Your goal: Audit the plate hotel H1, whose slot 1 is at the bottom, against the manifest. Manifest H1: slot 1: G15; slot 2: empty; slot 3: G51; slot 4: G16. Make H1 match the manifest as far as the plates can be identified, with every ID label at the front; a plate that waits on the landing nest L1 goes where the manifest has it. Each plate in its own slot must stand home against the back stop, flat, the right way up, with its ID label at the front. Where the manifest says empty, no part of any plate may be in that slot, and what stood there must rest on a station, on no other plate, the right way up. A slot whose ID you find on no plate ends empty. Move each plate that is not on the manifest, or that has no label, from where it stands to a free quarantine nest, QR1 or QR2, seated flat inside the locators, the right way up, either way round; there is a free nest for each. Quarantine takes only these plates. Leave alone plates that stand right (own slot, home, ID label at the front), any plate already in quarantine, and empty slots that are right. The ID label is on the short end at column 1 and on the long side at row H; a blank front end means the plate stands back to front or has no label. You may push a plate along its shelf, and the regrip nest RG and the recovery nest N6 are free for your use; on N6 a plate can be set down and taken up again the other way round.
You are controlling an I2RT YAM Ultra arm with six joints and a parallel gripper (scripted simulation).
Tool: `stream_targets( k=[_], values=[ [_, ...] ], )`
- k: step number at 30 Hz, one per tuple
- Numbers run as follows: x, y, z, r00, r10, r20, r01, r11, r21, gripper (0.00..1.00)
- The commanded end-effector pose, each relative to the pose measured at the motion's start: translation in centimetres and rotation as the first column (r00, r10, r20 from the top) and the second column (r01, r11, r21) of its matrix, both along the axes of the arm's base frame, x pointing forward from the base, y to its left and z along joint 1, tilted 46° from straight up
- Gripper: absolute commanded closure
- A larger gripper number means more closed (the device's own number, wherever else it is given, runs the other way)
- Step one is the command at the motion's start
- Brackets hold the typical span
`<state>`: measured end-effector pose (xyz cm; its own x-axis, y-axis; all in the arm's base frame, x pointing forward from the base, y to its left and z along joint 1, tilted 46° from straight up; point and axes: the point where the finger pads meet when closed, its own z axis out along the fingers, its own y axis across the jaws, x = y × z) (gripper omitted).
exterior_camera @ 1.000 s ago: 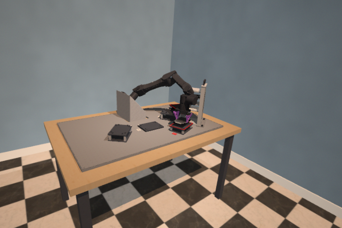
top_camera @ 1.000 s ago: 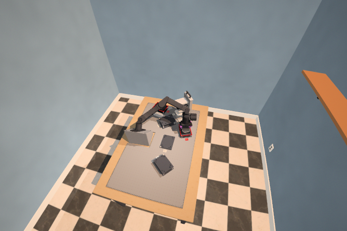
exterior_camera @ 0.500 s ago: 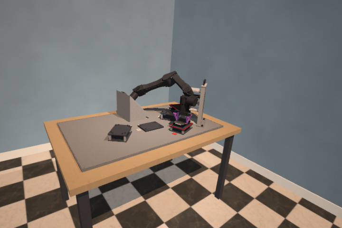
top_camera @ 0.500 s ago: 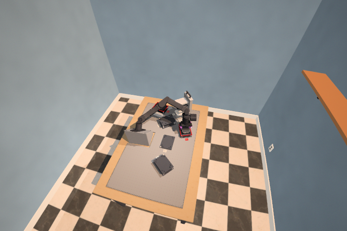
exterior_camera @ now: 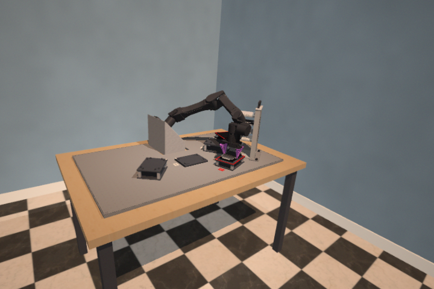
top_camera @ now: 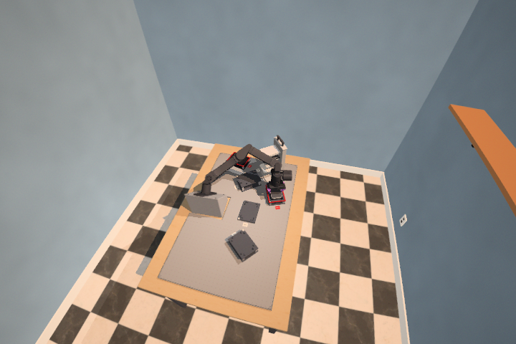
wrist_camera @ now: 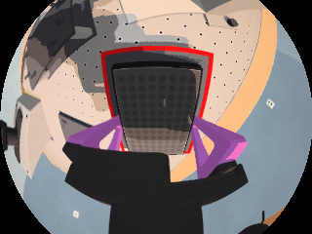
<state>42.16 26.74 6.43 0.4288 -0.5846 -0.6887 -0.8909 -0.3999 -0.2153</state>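
My gripper [top_camera: 275, 190] [exterior_camera: 231, 155] [wrist_camera: 157, 122] points down with its purple fingers against the long sides of a dark well plate [exterior_camera: 228, 157] [wrist_camera: 156, 97] and is shut on it. The plate looks level and its grid of wells faces up. It sits inside the outline of the front red-edged nest [exterior_camera: 224, 162] [wrist_camera: 161, 48], at or just above its seat; contact is hidden. No ID label can be read. The hotel [top_camera: 281, 149] [exterior_camera: 257, 132] stands behind the gripper; its shelves are partly hidden and its plates cannot be identified.
A second red-edged nest [exterior_camera: 220, 135] lies at the back, partly behind the arm. Nearby is a dark raised station [top_camera: 247, 181]. A low dark station [top_camera: 249, 211] [exterior_camera: 191, 159] and another raised one [top_camera: 242, 244] [exterior_camera: 152, 164] stand farther along. A grey bracket [top_camera: 206, 203] [exterior_camera: 158, 134] is beside the arm's base.
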Motion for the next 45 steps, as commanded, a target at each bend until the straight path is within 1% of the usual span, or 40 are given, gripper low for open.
stream_targets(
  k=[1,10,11,25,26,27,28,36,38,40,42,45],
  values=[
    [0.4,-0.7,-0.2,1.0,-0.029,-0.003,0.029,1.0,0.002,0.14],
    [0.1,-0.1,-0.9,1.0,-0.02,-0.011,0.021,1.0,0.002,0.14],
    [0.4,-0.1,0.0,1.0,-0.018,0.009,0.018,1.0,0.005,0.0],
    [0.4,-0.1,0.0,1.0,-0.018,0.009,0.018,1.0,0.004,0.0],
    [0.0,-0.9,-0.2,0.999,-0.028,-0.023,0.028,1.0,0.0,0.0],
    [1.0,-0.9,1.6,0.999,-0.023,0.03,0.023,1.0,0.016,0.0],
    [1.1,-1.1,2.1,0.999,-0.023,0.037,0.023,1.0,0.018,0.0],
    [1.3,-3.0,4.0,0.999,-0.024,0.038,0.023,1.0,0.017,0.0],
    [1.3,-3.0,4.0,0.999,-0.024,0.038,0.023,1.0,0.017,0.0],
    [1.4,-3.5,3.4,1.0,-0.024,0.017,0.023,1.0,0.012,0.0],
    [1.4,-4.0,3.4,1.0,-0.024,0.006,0.024,1.0,0.009,0.0],
    [1.5,-4.7,3.9,1.0,-0.024,0.003,0.024,1.0,0.008,0.0]
  ],
)
